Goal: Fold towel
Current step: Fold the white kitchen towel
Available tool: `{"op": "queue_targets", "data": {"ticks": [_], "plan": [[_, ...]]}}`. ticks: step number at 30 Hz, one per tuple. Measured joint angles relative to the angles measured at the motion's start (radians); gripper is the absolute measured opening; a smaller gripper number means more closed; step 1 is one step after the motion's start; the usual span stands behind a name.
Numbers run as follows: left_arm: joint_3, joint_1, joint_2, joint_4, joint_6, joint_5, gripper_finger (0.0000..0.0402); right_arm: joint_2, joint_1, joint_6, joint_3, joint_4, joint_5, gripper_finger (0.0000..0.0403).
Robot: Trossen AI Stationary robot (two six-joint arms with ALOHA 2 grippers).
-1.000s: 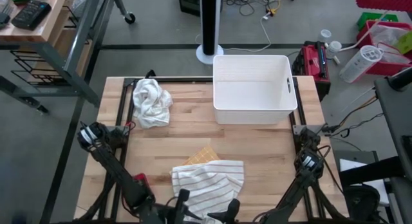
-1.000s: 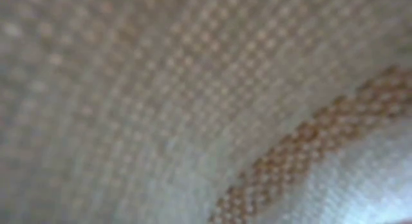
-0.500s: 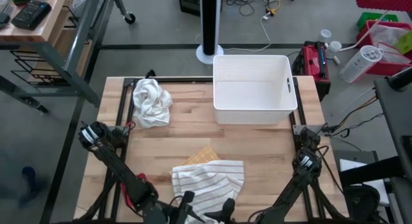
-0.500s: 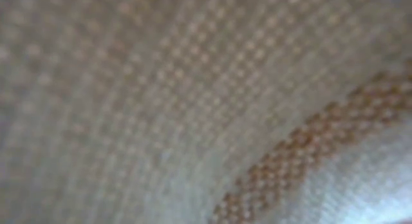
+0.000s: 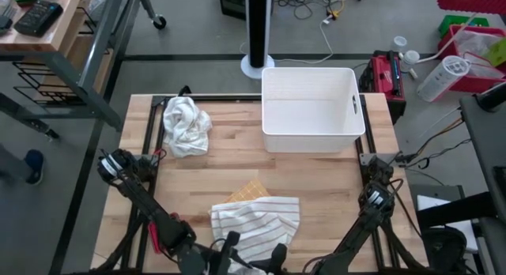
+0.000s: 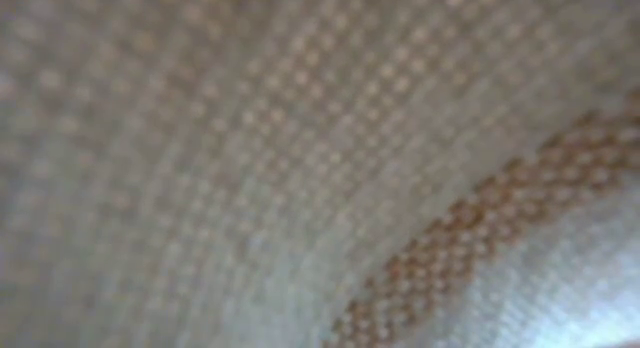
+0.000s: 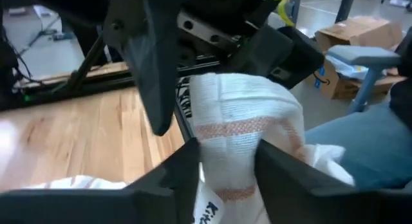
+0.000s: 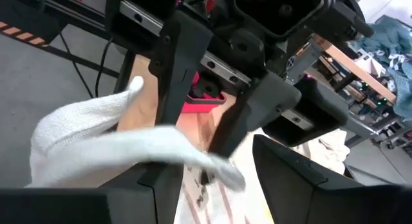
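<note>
Both sets of jaws are part open at folds of the striped towel [image 5: 254, 222] at the table's near edge: the left gripper [image 7: 228, 163] and right gripper [image 8: 203, 163] have drawn closer together than a second ago. The wooden table [image 5: 316, 180] also holds a white bin [image 5: 311, 109] and a crumpled cloth [image 5: 186, 126].

Overhead camera looks down; low camera pressed against towel [image 6: 300, 168].

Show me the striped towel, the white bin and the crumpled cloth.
Striped towel [image 5: 257, 220]: high view, middle of its striped top.
White bin [image 5: 310, 141]: high view, its near wall.
Crumpled cloth [image 5: 186, 126]: high view, centre of the bunched heap.
</note>
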Motion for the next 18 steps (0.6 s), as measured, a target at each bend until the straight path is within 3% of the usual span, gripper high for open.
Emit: {"op": "queue_targets", "data": {"ticks": [5,8,12,18], "plan": [[0.003,-0.014,0.0,-0.002,0.077,0.003,0.0018,0.0,0.002,0.003,0.0,-0.002,0.002,0.0179],[0.003,-0.017,0.0,-0.001,0.081,-0.003,0.0013,-0.001,0.007,0.003,0.0,-0.009,0.02,0.0179],[0.003,-0.031,-0.001,-0.005,0.113,-0.088,0.0004,-0.007,0.017,0.05,0.0,-0.059,0.072,0.0179],[0.004,-0.078,-0.008,-0.018,0.169,-0.365,0.0002,-0.05,0.047,0.278,0.001,-0.267,0.13,0.0178]]}}
